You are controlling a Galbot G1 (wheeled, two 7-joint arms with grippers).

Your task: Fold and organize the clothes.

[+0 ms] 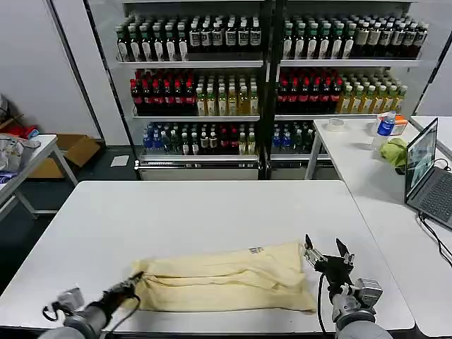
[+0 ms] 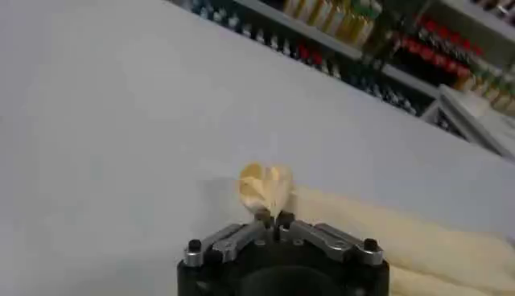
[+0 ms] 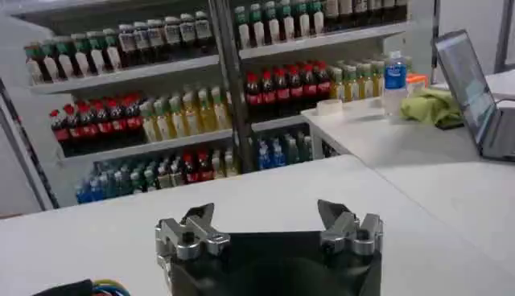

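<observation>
The left gripper (image 1: 134, 284) has its fingers (image 2: 263, 217) clenched on a bunched corner of the T-shirt (image 1: 226, 279); in the left wrist view the pinched cream-yellow fabric (image 2: 264, 187) stands up in a small puff just above the closed tips. The right gripper (image 1: 327, 254) has its fingers (image 3: 199, 215) spread wide and released, gripping nothing; it sits just beside the shirt's right end, above the table, and whether a fingertip touches the cloth cannot be told.

The T-shirt lies folded into a long, wrinkled band on the white table (image 1: 212, 212), running parallel to the near edge and close to it, between the two grippers. Its small printed neck label (image 1: 256, 250) faces up near the band's far edge, right of its middle. The left arm comes in over the near left corner of the table, the right arm over the near edge toward the right corner.
</observation>
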